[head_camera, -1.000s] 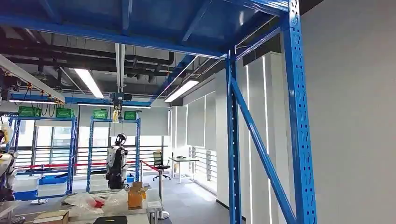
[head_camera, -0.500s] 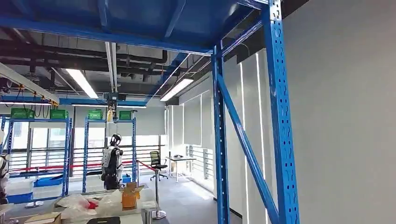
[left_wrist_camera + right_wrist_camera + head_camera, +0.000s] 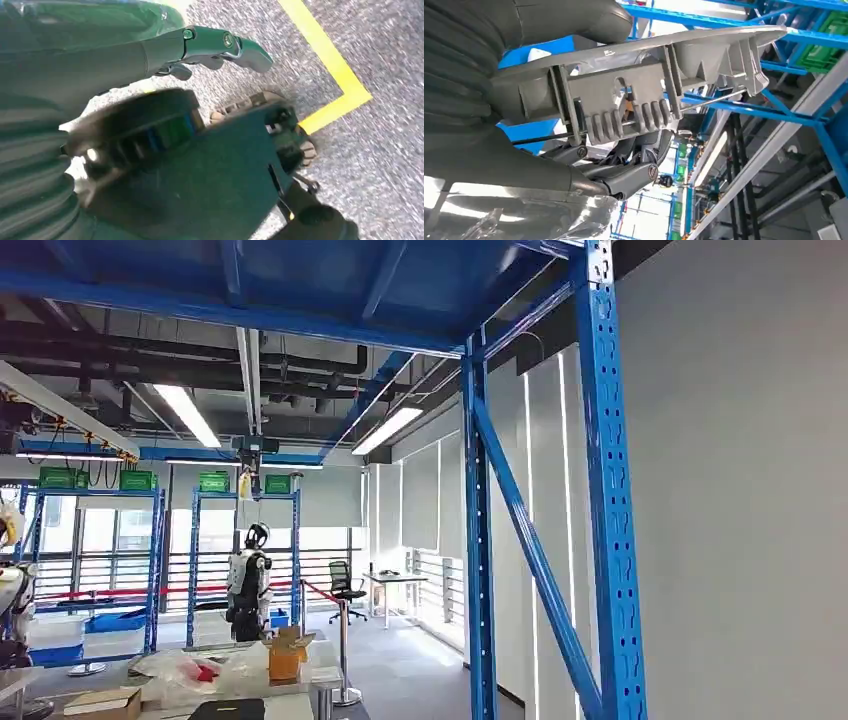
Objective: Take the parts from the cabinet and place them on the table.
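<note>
The right hand (image 3: 624, 165) grips a long grey moulded plastic part (image 3: 649, 85) with ribs and clips on its underside, dark fingers (image 3: 629, 180) curled beneath it and the thick thumb over its top; the part juts out past the hand, against blue shelving beams (image 3: 734, 107); the left hand (image 3: 200, 47) hangs above speckled grey floor (image 3: 380, 145) marked with a yellow tape corner (image 3: 335, 75), fingers extended and holding nothing; in the head view a blue perforated steel rack upright (image 3: 610, 520) stands close beside a grey wall (image 3: 750, 490); a cluttered tabletop (image 3: 300, 705) carrying an orange cardboard box (image 3: 286, 658) lies lower left; another humanoid robot (image 3: 249, 585) stands beyond it.
</note>
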Available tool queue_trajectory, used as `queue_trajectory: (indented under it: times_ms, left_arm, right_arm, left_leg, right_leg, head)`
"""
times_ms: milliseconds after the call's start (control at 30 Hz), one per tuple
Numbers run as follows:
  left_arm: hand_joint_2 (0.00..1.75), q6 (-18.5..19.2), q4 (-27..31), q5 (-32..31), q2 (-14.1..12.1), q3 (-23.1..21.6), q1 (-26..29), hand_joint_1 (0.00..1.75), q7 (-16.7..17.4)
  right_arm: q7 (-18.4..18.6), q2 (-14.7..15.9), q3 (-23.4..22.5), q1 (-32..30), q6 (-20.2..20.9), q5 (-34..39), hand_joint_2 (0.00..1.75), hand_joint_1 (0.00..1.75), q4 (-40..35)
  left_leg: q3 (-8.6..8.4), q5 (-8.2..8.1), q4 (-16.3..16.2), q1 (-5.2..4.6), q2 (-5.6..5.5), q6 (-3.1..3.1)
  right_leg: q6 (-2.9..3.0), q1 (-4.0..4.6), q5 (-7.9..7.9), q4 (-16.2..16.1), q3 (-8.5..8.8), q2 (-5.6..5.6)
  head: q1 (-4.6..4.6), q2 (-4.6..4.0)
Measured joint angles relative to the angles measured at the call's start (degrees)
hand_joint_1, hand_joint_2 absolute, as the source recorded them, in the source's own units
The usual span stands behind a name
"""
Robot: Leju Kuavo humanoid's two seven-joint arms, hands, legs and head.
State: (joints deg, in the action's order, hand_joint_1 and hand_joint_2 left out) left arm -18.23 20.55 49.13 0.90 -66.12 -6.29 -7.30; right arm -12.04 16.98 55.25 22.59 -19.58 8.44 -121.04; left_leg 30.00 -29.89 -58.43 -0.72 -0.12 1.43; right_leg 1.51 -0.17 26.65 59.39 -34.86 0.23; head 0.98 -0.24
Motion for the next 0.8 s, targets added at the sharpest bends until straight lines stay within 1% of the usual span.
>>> queue_trajectory:
  times_ms: [33, 67, 100, 133, 167, 200, 233, 267, 300, 333, 367, 400, 433, 467, 500, 533, 567, 600, 633, 667, 700, 733, 767, 800]
  left_arm:
    - [1.75, -0.04, 0.04, 0.15, 0.00, -0.04, -0.03, 0.00, 0.00]
    - [1.75, -0.26, 0.04, 0.31, 0.00, -0.04, -0.15, 0.00, 0.00]
    - [1.75, -0.28, 0.04, 0.31, -0.02, -0.07, -0.29, 0.00, 0.00]
    - [1.75, -0.28, 0.07, 0.35, 0.11, -0.11, -0.32, 0.00, 0.00]
    - [1.75, -0.28, 0.11, 0.39, 0.13, -0.17, -0.31, 0.00, 0.00]
    - [1.75, -0.26, 0.15, 0.41, 0.13, -0.24, -0.28, 0.00, 0.02]
    - [1.75, -0.28, 0.17, 0.50, 0.13, -0.26, -0.27, 0.00, 0.09]
    - [1.75, -0.28, 0.17, 0.63, 0.13, -0.26, -0.29, 0.00, 0.09]
    - [1.75, -0.28, 0.20, 0.66, 0.13, -0.26, -0.34, 0.00, 0.09]
    - [1.75, -0.28, 0.22, 0.72, 0.13, -0.26, -0.41, 0.00, 0.09]
    - [1.75, -0.28, 0.35, 0.79, 0.13, -0.26, -0.46, 0.00, 0.09]
    - [1.75, -0.31, 0.35, 0.79, 0.13, -0.26, -0.56, 0.00, 0.07]
    - [1.75, -0.31, 0.37, 0.79, 0.13, -0.28, -0.63, 0.00, 0.09]
    - [1.75, -0.31, 0.37, 0.81, 0.15, -0.28, -0.63, 0.00, 0.09]
    - [1.75, -0.31, 0.39, 0.81, 0.17, -0.28, -0.66, 0.00, 0.09]
    - [1.75, -0.33, 0.37, 0.81, 0.13, -0.31, -0.70, 0.00, 0.07]
    - [1.75, -0.31, 0.39, 0.81, 0.09, -0.31, -0.72, 0.00, 0.07]
    - [1.75, -0.33, 0.39, 0.81, 0.09, -0.31, -0.78, 0.00, 0.02]
    - [1.75, -0.33, 0.39, 0.89, 0.09, -0.31, -0.82, 0.00, 0.02]
    - [1.75, -0.33, 0.39, 0.96, 0.04, -0.31, -0.79, 0.00, 0.04]
    - [1.75, -0.33, 0.39, 1.01, 0.00, -0.31, -0.70, 0.00, 0.02]
    - [1.75, -0.33, 0.39, 1.27, -0.02, -0.31, -0.66, 0.00, 0.02]
    - [1.75, -0.33, 0.39, 1.44, -0.04, -0.33, -0.62, 0.00, 0.04]
    - [1.75, -0.33, 0.39, 1.59, -0.04, -0.33, -0.63, 0.00, 0.02]
  right_arm:
    - [0.00, 0.00, -0.04, -0.02, -0.02, 0.00, 1.75, 1.75, 0.00]
    - [0.00, 0.04, -0.09, -0.10, -0.04, 0.00, 1.75, 1.75, 0.00]
    - [-0.02, 0.07, -0.11, -0.09, -0.09, 0.00, 1.75, 1.75, 0.00]
    - [-0.02, 0.09, -0.13, -0.16, -0.20, 0.00, 1.75, 1.75, 0.00]
    - [-0.02, 0.13, -0.13, -0.43, -0.31, 0.00, 1.75, 1.75, 0.04]
    - [-0.02, 0.24, -0.15, -0.72, -0.46, 0.00, 1.75, 1.75, 0.09]
    - [-0.02, 0.33, -0.15, -0.94, -0.55, 0.00, 1.75, 1.75, 0.18]
    - [-0.02, 0.37, -0.17, -1.05, -0.61, 0.00, 1.75, 1.75, 0.22]
    - [-0.02, 0.42, -0.20, -1.08, -0.68, 0.00, 1.75, 1.75, 0.26]
    - [-0.04, 0.42, -0.22, -1.08, -0.77, 0.00, 1.75, 1.75, 0.28]
    - [-0.13, 0.42, -0.26, -1.08, -0.87, 0.00, 1.75, 1.75, 0.28]
    - [-0.15, 0.42, -0.37, -1.09, -0.94, 0.00, 1.75, 1.75, 0.31]
    - [-0.22, 0.42, -0.46, -1.21, -1.03, 0.00, 1.75, 1.75, 0.31]
    - [-0.22, 0.42, -0.52, -1.39, -1.09, 0.00, 1.75, 1.75, 0.31]
    - [-0.22, 0.42, -0.55, -1.51, -1.16, 0.00, 1.75, 1.75, 0.31]
    - [-0.26, 0.42, -0.63, -1.55, -1.27, 0.00, 1.75, 1.75, 0.31]
    - [-0.31, 0.39, -0.68, -1.54, -1.31, 0.00, 1.75, 1.75, 0.31]
    - [-0.35, 0.39, -0.72, -1.58, -1.40, 0.00, 1.75, 1.75, 0.31]
    - [-0.48, 0.39, -0.72, -1.66, -1.44, 0.00, 1.75, 1.75, 0.31]
    - [-0.59, 0.39, -0.72, -1.83, -1.46, 0.00, 1.75, 1.75, 0.31]
    - [-0.61, 0.39, -0.72, -1.98, -1.55, 0.00, 1.75, 1.75, 0.33]
    - [-0.70, 0.41, -0.74, -2.13, -1.68, 0.00, 1.75, 1.75, 0.44]
    - [-0.76, 0.39, -0.77, -2.30, -1.73, 0.00, 1.75, 1.75, 0.55]
    - [-0.83, 0.39, -0.79, -2.46, -1.77, 0.00, 1.75, 1.75, 0.61]
  left_leg:
    - [-0.26, 0.67, 0.98, 0.33, 0.01, 0.14]
    - [-0.61, 1.25, 1.54, 0.67, 0.07, 0.15]
    - [-0.41, 1.53, 1.72, 0.73, 0.09, 0.56]
    - [-0.21, 1.59, 1.72, 0.72, 0.10, 0.56]
    - [-0.10, 1.64, 1.71, 0.70, 0.13, 0.60]
    - [0.00, 1.65, 1.67, 0.70, 0.15, 0.61]
    - [0.05, 1.71, 1.61, 0.70, 0.15, 0.55]
    - [0.04, 1.71, 1.55, 0.70, 0.15, 0.55]
    - [0.01, 1.68, 1.45, 0.70, 0.14, 0.51]
    - [-0.06, 1.60, 1.34, 0.70, 0.12, 0.39]
    - [-0.09, 1.47, 1.17, 0.70, 0.10, 0.19]
    - [0.21, 1.34, 0.97, 0.38, 0.10, -0.17]
    - [0.42, 1.37, 0.73, 0.34, 0.08, -0.41]
    - [0.44, 1.40, 0.79, 0.42, 0.10, -0.76]
    - [0.37, 1.53, 0.94, 0.55, 0.11, -1.08]
    - [0.34, 1.43, 0.92, 0.45, 0.11, -1.40]
    - [0.41, 0.87, 0.47, 0.51, 0.06, -1.68]
    - [1.07, -0.70, -1.22, 0.52, 0.09, -2.09]
    - [2.72, -3.09, -5.04, 0.81, 0.09, -2.45]
    - [4.86, -5.46, -9.96, 1.04, 0.09, -2.75]
    - [6.81, -7.09, -14.48, 1.17, 0.09, -2.99]
    - [7.83, -7.36, -16.73, 1.26, 0.10, -3.10]
    - [7.53, -6.25, -16.14, 1.36, 0.10, -3.14]
    - [6.22, -4.10, -13.26, 1.43, 0.10, -3.13]
  right_leg:
    - [-0.38, 0.22, -0.14, -0.22, 0.14, 0.01]
    - [-0.60, 0.12, 0.59, 0.36, -0.09, 0.03]
    - [-0.88, 0.05, 2.70, 2.78, -1.21, 0.02]
    - [-1.16, -0.13, 5.13, 6.90, -2.95, 0.00]
    - [-1.42, -0.26, 7.18, 11.29, -4.78, 0.00]
    - [-1.65, -0.28, 8.49, 14.96, -6.28, -0.01]
    - [-1.77, -0.31, 8.50, 16.52, -6.76, -0.01]
    - [-1.82, -0.37, 7.12, 15.19, -5.82, -0.03]
    - [-1.76, -0.42, 4.77, 11.23, -3.70, -0.04]
    - [-1.59, -0.42, 2.17, 5.66, -0.81, -0.06]
    - [-1.32, -0.40, 0.48, 0.59, 1.76, -0.09]
    - [-0.90, -0.13, 1.80, -0.75, 2.50, -0.14]
    - [-0.43, -0.07, 1.36, -0.94, 2.26, 0.01]
    - [-0.20, 0.06, 1.39, -0.92, 2.14, 0.06]
    - [0.11, 0.17, 1.37, -0.87, 2.12, 0.11]
    - [0.50, -0.12, 1.15, -1.19, 2.15, 0.09]
    - [0.89, -0.51, 0.87, -1.55, 2.31, -0.07]
    - [1.04, -0.58, 0.81, -1.69, 2.33, -0.10]
    - [1.16, -0.62, 0.75, -1.67, 2.24, -0.15]
    - [1.20, -0.60, 0.76, -1.62, 2.14, -0.17]
    - [1.21, -0.59, 0.76, -1.55, 2.06, -0.20]
    - [1.21, -0.60, 0.77, -1.43, 1.96, -0.20]
    - [1.20, -0.62, 0.77, -1.35, 1.92, -0.18]
    - [1.14, -0.62, 0.80, -1.28, 1.93, -0.14]
  head:
    - [0.04, 0.00]
    - [-0.13, 0.00]
    - [-0.31, 0.00]
    - [-0.55, 0.00]
    - [-0.66, 0.00]
    - [-0.74, 0.00]
    - [-0.90, 0.00]
    - [-1.03, 0.00]
    - [-1.14, 0.00]
    - [-1.20, 0.00]
    - [-1.27, 0.00]
    - [-1.05, 0.00]
    - [-1.18, 0.00]
    - [-1.05, 0.00]
    - [-1.16, 0.00]
    - [-1.11, 0.00]
    - [-1.20, 0.00]
    - [-0.83, 0.00]
    - [-0.70, 0.00]
    - [-0.57, 0.00]
    - [-0.55, 0.00]
    - [-0.42, 0.00]
    - [-0.33, 0.00]
    - [-0.24, 0.00]
